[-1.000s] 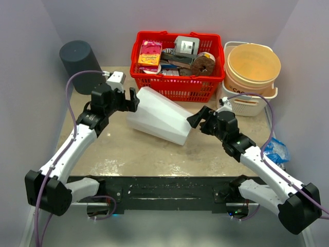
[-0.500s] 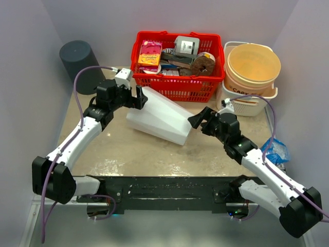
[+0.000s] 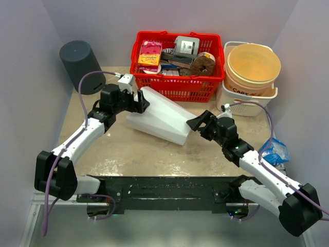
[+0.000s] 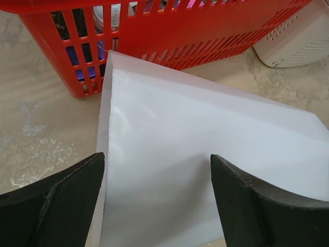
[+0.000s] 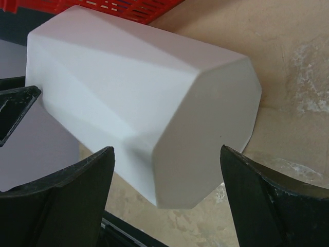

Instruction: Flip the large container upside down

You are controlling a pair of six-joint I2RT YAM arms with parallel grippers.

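The large container (image 3: 159, 116) is a white faceted bin lying on its side in front of the red basket, its wide mouth end to the left and its flat base to the right. My left gripper (image 3: 140, 101) is open at the mouth end. In the left wrist view the container's wall (image 4: 205, 139) fills the space ahead of the left gripper (image 4: 157, 159), with the rim edge by the left finger. My right gripper (image 3: 198, 123) is open at the base end. In the right wrist view the octagonal base (image 5: 205, 134) lies just ahead of the right gripper (image 5: 167, 152), not touched.
A red basket (image 3: 177, 85) full of items stands right behind the container. A dark grey cylinder (image 3: 79, 59) stands at the back left. At the back right a white basket (image 3: 247, 103) holds a tan bucket (image 3: 254, 67). A blue bag (image 3: 275, 152) lies at the right edge.
My left gripper has moved right, up to the container's mouth end. The right gripper has edged slightly left toward the base. The container has not moved.
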